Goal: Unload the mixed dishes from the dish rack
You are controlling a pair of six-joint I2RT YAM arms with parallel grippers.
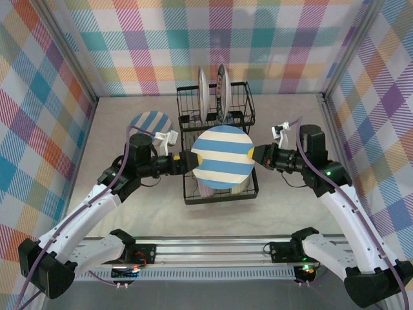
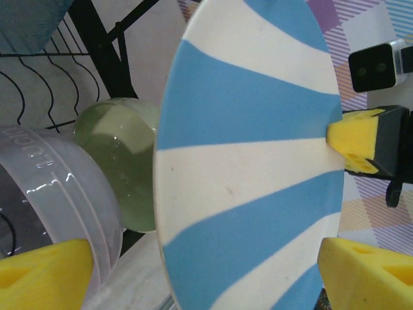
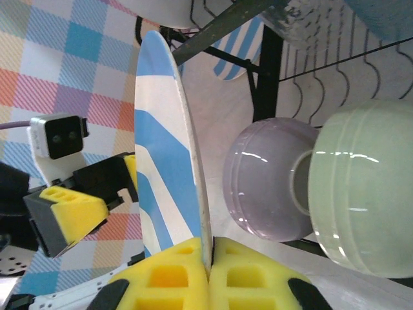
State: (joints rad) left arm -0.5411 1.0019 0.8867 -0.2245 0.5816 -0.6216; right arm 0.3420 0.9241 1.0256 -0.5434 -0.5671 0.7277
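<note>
A blue-and-white striped plate [image 1: 222, 157] is held nearly flat above the front of the black wire dish rack [image 1: 187, 103]. My right gripper [image 1: 253, 155] is shut on its right rim; in the right wrist view the yellow pads [image 3: 168, 278] pinch the plate's edge [image 3: 161, 148]. My left gripper [image 1: 190, 161] is open at the plate's left rim, one finger on either side of the plate [image 2: 245, 161] and neither touching it. A lavender bowl [image 3: 264, 187] and a pale green bowl [image 3: 361, 187] lie on their sides in the rack below. Two plates [image 1: 203, 93] stand upright in the back section.
Another striped plate [image 1: 150, 124] lies flat on the table left of the rack. Plaid walls close the table in at the left, right and back. A rail [image 1: 213, 248] carrying the arm bases runs along the near edge.
</note>
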